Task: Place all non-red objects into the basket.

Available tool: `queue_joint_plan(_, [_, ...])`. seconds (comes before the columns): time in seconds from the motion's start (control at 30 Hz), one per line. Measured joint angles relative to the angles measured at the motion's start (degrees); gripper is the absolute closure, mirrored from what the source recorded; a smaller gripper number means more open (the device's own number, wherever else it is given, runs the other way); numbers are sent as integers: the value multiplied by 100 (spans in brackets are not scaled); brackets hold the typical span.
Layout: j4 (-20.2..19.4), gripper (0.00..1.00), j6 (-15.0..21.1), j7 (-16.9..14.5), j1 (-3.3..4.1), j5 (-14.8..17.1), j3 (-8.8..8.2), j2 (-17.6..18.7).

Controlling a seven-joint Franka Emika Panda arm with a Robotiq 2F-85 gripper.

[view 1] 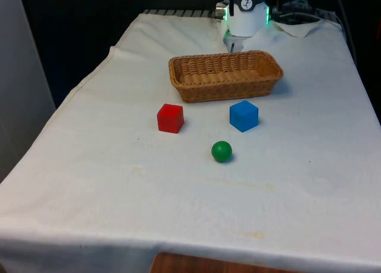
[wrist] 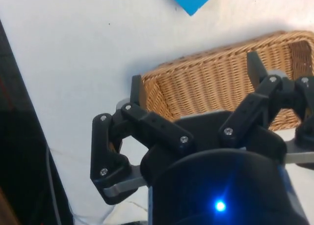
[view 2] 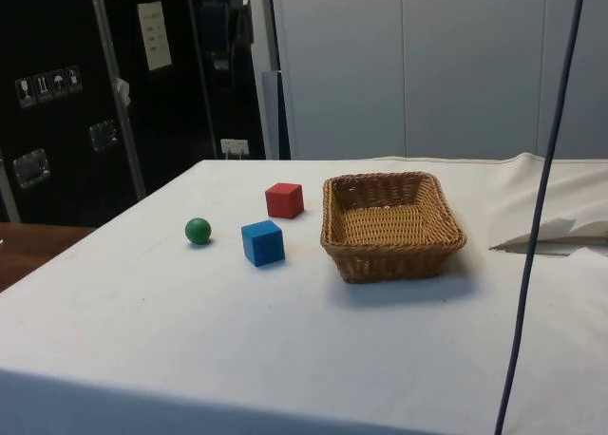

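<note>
Nothing has gone into the basket (view 1: 225, 76) yet. In the front view it sits in the upper middle of the frame, and its woven floor is bare; the side view, where it lies right of centre, shows the same bare inside.

Three objects lie on the tabletop (view 1: 119, 189), all outside the basket. The blue cube (view 1: 244, 115) rests just below the basket's near wall in the front view, slightly right of centre. The green ball (view 1: 221, 151) lies lower in that frame, near the middle, apart from the cube. The red cube (view 1: 170, 118) stands to the left of the blue one, below the basket's left end. In the side view the three form a loose cluster in the left-centre of the frame, with the ball furthest left.

So both non-red things, the blue cube and the green ball, remain to be moved, and the red cube should stay where it is. The task looks to be at its very start.

The pincer (wrist: 196, 82) hangs with its fingers (wrist: 136, 91) spread wide and holding nothing. In the wrist view the basket's corner lies beyond it and the blue cube shows at the upper edge of the frame. It seems poised above the basket's far side, well away from either target.

Judging by position, the blue cube is the nearer first pick.
</note>
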Motion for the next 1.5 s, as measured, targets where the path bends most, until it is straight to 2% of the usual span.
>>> queue_joint_plan(0.3, [-172,0,361,-350,6,0,34,138])
queue_joint_plan(0.8, [-453,0,1117,-808,23,0,218,447])
queue_joint_plan(1.17, [-516,0,1421,-1071,34,0,304,619])
queue_joint_plan(1.5, [-619,0,1793,-1507,46,0,355,859])
